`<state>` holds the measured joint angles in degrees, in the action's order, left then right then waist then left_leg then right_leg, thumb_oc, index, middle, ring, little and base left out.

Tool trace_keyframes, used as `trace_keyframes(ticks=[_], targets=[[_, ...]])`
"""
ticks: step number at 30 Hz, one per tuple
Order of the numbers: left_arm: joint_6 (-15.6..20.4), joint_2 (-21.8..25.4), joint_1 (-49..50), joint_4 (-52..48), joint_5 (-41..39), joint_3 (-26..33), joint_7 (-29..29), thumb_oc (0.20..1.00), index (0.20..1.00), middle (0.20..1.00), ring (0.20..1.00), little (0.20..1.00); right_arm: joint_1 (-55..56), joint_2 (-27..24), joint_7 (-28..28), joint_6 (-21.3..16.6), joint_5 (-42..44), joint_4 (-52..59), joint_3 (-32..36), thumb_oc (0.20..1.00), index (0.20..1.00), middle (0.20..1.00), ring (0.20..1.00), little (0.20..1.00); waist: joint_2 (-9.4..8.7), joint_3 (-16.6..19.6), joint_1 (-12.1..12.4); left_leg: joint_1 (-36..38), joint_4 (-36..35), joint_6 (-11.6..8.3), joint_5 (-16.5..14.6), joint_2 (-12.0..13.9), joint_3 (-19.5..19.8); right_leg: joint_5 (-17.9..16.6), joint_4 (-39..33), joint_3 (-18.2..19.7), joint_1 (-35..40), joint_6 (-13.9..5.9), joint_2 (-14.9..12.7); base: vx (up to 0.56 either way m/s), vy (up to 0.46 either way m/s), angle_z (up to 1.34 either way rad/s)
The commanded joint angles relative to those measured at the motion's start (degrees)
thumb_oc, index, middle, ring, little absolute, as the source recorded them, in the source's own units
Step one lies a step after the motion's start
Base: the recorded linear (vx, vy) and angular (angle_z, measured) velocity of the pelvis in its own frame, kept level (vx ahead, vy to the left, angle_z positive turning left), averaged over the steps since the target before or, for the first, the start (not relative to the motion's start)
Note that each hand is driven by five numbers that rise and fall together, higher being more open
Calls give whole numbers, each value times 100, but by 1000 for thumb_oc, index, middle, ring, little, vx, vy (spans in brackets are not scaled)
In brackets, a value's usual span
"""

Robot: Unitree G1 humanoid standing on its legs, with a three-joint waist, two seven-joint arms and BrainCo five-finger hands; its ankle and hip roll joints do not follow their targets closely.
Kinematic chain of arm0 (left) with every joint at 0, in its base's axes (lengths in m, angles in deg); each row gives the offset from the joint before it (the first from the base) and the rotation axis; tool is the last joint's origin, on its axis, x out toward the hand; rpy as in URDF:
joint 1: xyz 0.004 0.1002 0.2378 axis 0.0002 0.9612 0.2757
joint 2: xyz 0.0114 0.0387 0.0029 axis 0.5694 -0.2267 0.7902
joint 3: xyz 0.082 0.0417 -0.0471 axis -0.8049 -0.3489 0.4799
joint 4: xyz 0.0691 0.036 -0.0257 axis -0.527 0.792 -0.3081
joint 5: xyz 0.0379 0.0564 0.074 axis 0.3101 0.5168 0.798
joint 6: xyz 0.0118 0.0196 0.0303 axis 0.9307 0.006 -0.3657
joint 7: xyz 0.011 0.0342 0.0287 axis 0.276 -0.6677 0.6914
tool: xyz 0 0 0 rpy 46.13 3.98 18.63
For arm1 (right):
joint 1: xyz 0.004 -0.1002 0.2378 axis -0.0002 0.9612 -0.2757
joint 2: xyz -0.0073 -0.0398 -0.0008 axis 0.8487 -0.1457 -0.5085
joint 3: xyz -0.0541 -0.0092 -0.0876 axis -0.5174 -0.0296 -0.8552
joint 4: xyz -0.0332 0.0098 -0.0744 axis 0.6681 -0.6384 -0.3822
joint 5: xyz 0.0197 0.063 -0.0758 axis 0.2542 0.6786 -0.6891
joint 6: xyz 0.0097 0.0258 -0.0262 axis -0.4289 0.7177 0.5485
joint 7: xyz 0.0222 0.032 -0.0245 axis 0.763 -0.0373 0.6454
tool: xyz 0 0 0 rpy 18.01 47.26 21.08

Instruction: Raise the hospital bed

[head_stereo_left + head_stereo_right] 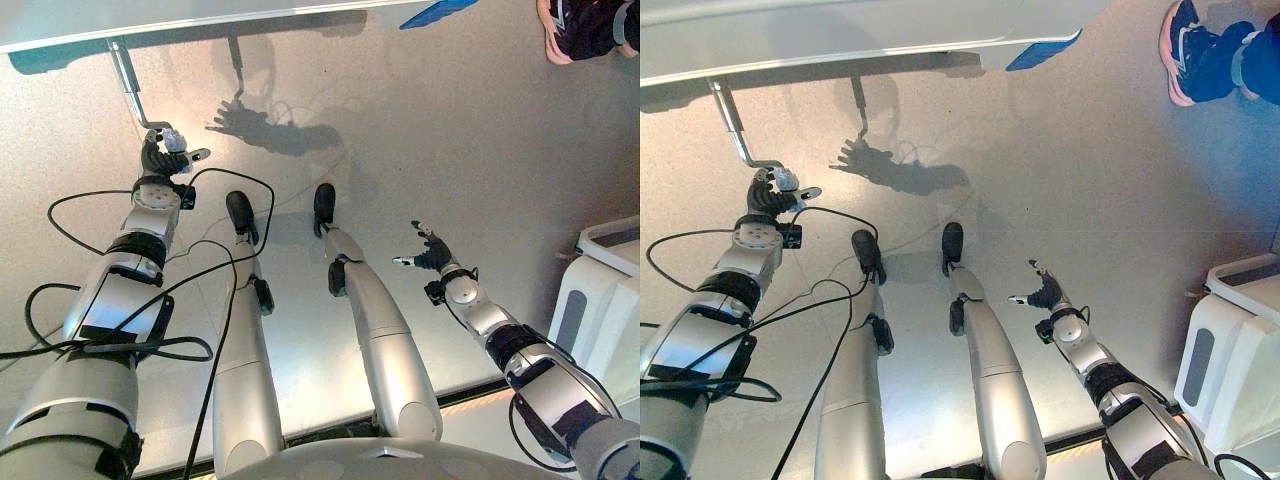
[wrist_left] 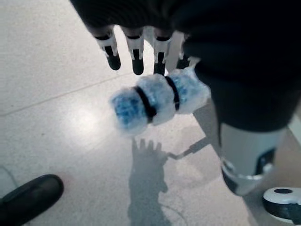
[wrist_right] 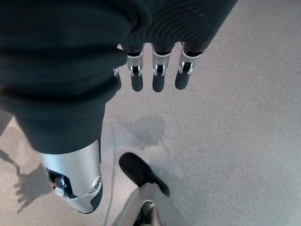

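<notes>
I have the left robot hand (image 1: pixel 165 160) up at the crank handle (image 2: pixel 157 98), the padded grip wrapped in white-and-blue foam with dark bands, which hangs at the end of a bent metal crank rod (image 1: pixel 127 85) coming down from under the hospital bed (image 1: pixel 150 20) along its near edge. In the left wrist view the fingers (image 2: pixel 136 59) look straight and open over the padding, not wrapped round it, so I judge there is no grasp yet. Before turning, I would curl the fingers and thumb fully round the middle of the grip, between the two bands, then crank in smooth full circles, keeping the wrist in line with the rod so the foam does not slip out. My right robot hand (image 1: pixel 432 252) hangs idle over the floor (image 1: pixel 450 150), fingers spread and holding nothing. A person's shoe (image 1: pixel 1185 40) stands near the bed's far corner; I would keep the swing clear of it.
</notes>
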<state>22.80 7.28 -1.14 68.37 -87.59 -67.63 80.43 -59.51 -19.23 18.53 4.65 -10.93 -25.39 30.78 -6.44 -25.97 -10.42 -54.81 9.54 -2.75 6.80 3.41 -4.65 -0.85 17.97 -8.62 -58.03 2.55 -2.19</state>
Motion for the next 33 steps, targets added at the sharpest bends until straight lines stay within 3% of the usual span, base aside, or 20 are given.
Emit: trace_keyframes(ticks=[1, 20, 21, 22, 23, 26, 27, 29, 30, 33], targets=[[23, 330, 6, 3, -70, 50, 30, 1000, 1000, 1000, 1000, 1000, 224, -127, 11, -86, 203, 239, -171, 1000, 1000, 1000, 1000, 1000, -239, -3, 16, -335, 578, 193, -415, -227, 60, -743, -579, 59, 138, -836, 5, 7, -8, -4], [-46, 340, -44, 42, -83, 91, 31, 1000, 1000, 1000, 1000, 1000, 348, -280, 9, -185, 145, 842, -126, 1000, 1000, 1000, 1000, 1000, -267, 87, -27, -749, 914, 243, -564, -171, 115, -651, -368, 16, -240, -799, -6, 0, 0, 0], [-38, 327, -42, 19, -70, 77, 42, 338, 338, 338, 338, 338, 359, -290, 4, -182, 133, 832, -128, 1000, 1000, 1000, 1000, 1000, -265, 87, -23, -750, 916, 242, -562, -174, 111, -654, -360, 3, -249, -793, -10, 0, 0, 0], [-39, 326, -41, 19, -70, 77, 42, 238, 238, 238, 238, 238, 360, -290, 4, -182, 133, 832, -127, 1000, 1000, 1000, 1000, 1000, -264, 88, -23, -750, 916, 242, -562, -174, 111, -653, -360, 3, -249, -793, -10, 0, 0, 0], [-37, 327, -45, -1, -66, 66, 47, 200, 200, 200, 200, 200, 371, -293, 8, -181, 133, 827, -129, 1000, 1000, 1000, 1000, 1000, -262, 85, -23, -752, 919, 241, -561, -172, 115, -655, -351, 0, -251, -792, -11, 0, 0, 0], [-32, 336, -40, -55, -29, 57, 87, 200, 200, 200, 200, 200, 403, -293, 13, -191, 125, 822, -114, 1000, 1000, 1000, 1000, 1000, -255, 83, -18, -759, 917, 244, -559, -179, 133, -655, -351, 6, -258, -787, -4, 0, 0, 0], [-18, 347, -35, -66, -5, 41, 94, 347, 347, 347, 347, 347, 415, -298, 29, -198, 126, 820, -121, 1000, 1000, 1000, 1000, 1000, -255, 79, -18, -759, 919, 244, -553, -176, 132, -656, -352, -1, -256, -787, -5, 0, 0, 0], [-18, 347, -35, -65, -5, 41, 94, 347, 347, 347, 347, 347, 415, -298, 29, -198, 126, 820, -121, 1000, 1000, 1000, 1000, 1000, -255, 79, -18, -758, 919, 244, -553, -176, 132, -656, -352, -1, -256, -787, -5, 0, 0, 0], [-23, 345, -53, -66, 28, 19, 98, 200, 200, 200, 200, 200, 420, -302, 32, -200, 122, 763, -137, 1000, 1000, 1000, 1000, 1000, -249, 85, -16, -753, 918, 242, -550, -182, 122, -666, -351, 9, -259, -786, -4, 0, 0, 0], [-1, 356, -7, -110, 30, 30, 83, 200, 200, 200, 200, 200, 477, -321, 55, -198, 100, 783, -125, 1000, 1000, 1000, 1000, 1000, -243, 85, -10, -732, 866, 235, -529, -186, 125, -677, -395, 3, -239, -795, -14, 0, 0, 0]])
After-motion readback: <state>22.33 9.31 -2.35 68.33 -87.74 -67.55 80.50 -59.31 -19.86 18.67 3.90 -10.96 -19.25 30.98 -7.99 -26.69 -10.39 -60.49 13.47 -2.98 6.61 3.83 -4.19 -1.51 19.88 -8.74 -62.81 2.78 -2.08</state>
